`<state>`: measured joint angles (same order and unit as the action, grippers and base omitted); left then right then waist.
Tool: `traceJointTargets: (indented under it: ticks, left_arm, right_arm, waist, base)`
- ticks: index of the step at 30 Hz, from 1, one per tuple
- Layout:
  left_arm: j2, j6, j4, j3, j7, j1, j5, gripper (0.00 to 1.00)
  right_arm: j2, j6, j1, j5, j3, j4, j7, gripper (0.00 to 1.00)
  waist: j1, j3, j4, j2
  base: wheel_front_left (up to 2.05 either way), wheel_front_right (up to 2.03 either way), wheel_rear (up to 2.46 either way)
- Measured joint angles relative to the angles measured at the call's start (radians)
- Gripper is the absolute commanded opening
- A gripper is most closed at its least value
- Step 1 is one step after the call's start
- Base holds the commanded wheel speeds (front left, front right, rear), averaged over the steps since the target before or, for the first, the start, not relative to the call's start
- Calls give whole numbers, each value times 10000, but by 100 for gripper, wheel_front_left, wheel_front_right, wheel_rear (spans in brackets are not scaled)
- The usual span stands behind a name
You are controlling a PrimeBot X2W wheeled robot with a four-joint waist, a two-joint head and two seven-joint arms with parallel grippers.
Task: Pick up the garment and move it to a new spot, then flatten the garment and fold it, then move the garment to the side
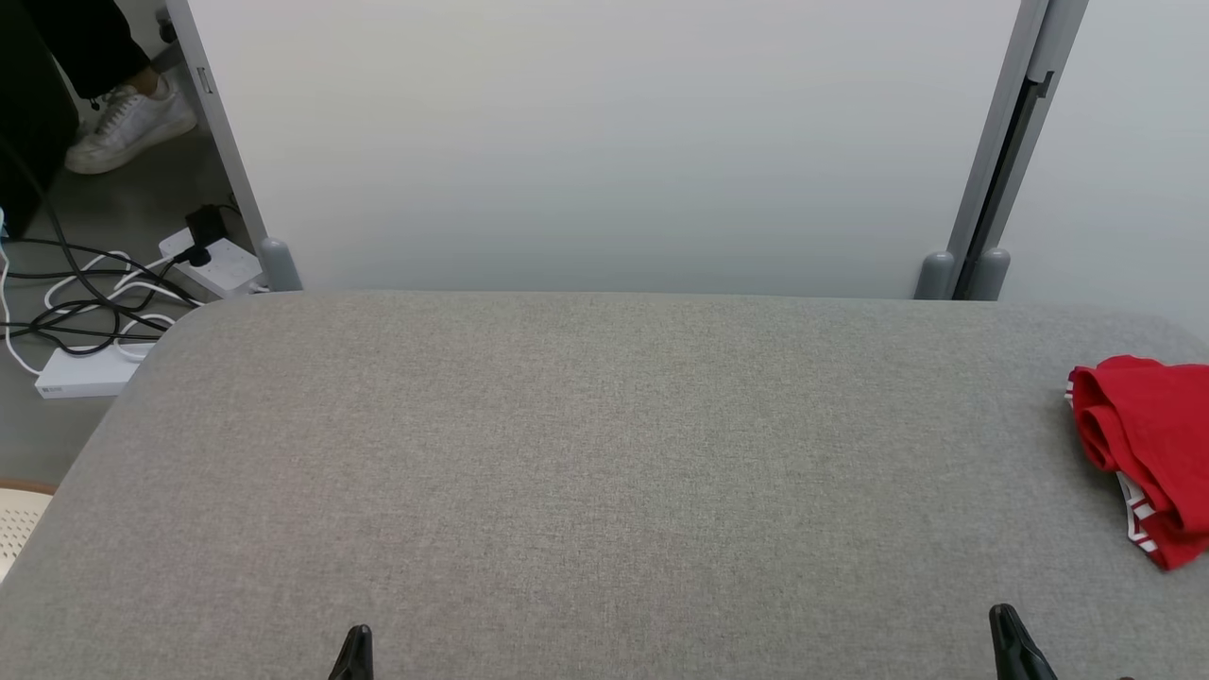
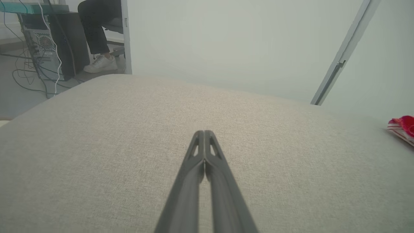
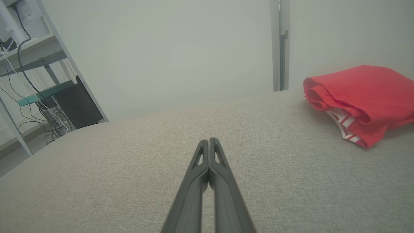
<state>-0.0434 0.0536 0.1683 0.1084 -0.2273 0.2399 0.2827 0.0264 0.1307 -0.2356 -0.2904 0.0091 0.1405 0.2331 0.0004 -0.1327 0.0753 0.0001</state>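
Observation:
The garment [image 1: 1148, 449] is red with a red-and-white striped trim and lies folded in a compact bundle at the far right of the grey fabric table [image 1: 586, 453]. The right wrist view has the garment [image 3: 359, 97] at its upper right, and the left wrist view catches a corner of the garment [image 2: 402, 127] at its right edge. My left gripper [image 1: 356, 637] rests at the bottom edge left of centre, shut with nothing in it. My right gripper [image 1: 1004, 621] sits at the bottom right, shut and empty, well short of the garment.
A pale partition wall [image 1: 604, 142] stands right behind the table. On the floor at the left lie a power strip [image 1: 212, 264], tangled cables [image 1: 85, 302] and a person's white shoe [image 1: 127, 127]. A cream chair edge [image 1: 19, 519] shows at the left edge.

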Motion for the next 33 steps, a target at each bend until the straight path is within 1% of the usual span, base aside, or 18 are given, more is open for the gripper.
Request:
traceJointTargets:
  ticks: [9,11,16,18,27,29,33]
  left_arm:
    - [-2,-100,46,-142,247,-33,961,0]
    - [-2,-178,58,-167,305,-55,1195,0]
    - [-4,-188,81,-261,426,-280,1720,0]
    - [-2,-274,92,-280,487,-290,1985,0]
    - [-2,-370,182,-407,750,-497,2932,0]
    - [-4,-447,215,-445,800,-508,3191,0]
    - [-4,-468,257,-491,874,-643,3488,0]
  right_arm:
    - [2,0,103,-966,-40,63,-238,0]
    - [2,0,181,-1216,-54,81,-314,0]
    - [4,0,268,-1770,-90,107,-418,0]
    - [8,0,281,-1994,-121,142,-493,0]
    - [13,0,514,-2984,-284,305,-723,0]
    - [13,0,603,-3200,-293,320,-802,0]
    - [15,0,691,-3515,-316,328,-876,0]
  waist:
    - [-2,122,-58,0]
    - [-2,145,-70,0]
    - [-2,201,-102,0]
    - [-2,223,-114,0]
    - [-2,323,-171,0]
    - [-3,346,-183,0]
    - [-2,379,-202,0]
  base:
    - [0,0,0]
    - [0,0,0]
    - [0,0,0]
    - [0,0,0]
    - [0,0,0]
    - [0,0,0]
    - [0,0,0]
